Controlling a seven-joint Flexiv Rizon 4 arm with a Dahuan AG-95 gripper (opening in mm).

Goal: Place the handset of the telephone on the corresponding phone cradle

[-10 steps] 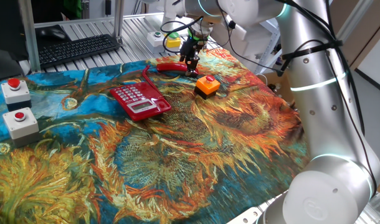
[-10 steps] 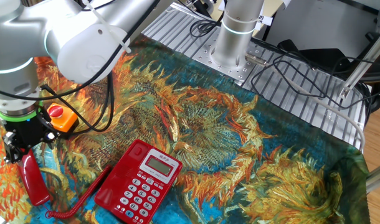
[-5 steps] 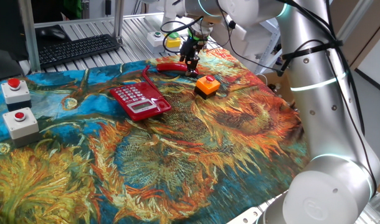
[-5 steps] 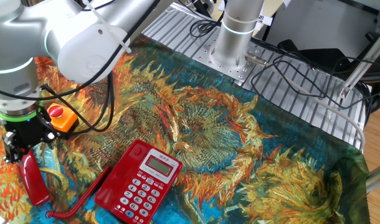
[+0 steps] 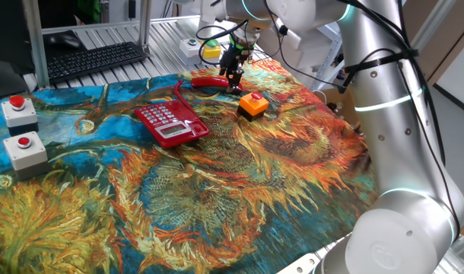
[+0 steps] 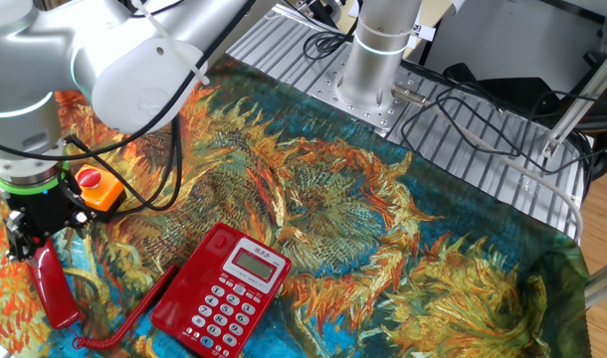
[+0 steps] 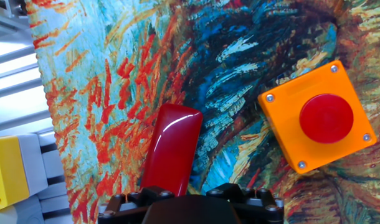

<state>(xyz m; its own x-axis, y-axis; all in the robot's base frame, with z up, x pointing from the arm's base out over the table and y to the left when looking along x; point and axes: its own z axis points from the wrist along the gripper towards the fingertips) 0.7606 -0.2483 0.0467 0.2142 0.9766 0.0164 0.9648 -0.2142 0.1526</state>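
Note:
The red handset [image 5: 211, 81] lies flat on the painted cloth at the far side, its thin cord running to the red telephone [image 5: 170, 123]. In the other fixed view the handset [image 6: 55, 288] lies left of the telephone [image 6: 222, 290]. My gripper [image 5: 233, 76] is lowered onto the handset's end nearest the orange box and its fingers are open around it [image 6: 37, 239]. In the hand view the handset [image 7: 171, 149] runs out from between the black finger bases; the fingertips are hidden. The telephone's cradle side is bare.
An orange box with a red button [image 5: 253, 104] sits just right of the gripper and shows in the hand view [image 7: 318, 118]. Two grey button boxes [image 5: 19, 129] stand at the left edge. A yellow-and-white box [image 5: 209, 50] and a keyboard [image 5: 95, 59] lie behind the cloth.

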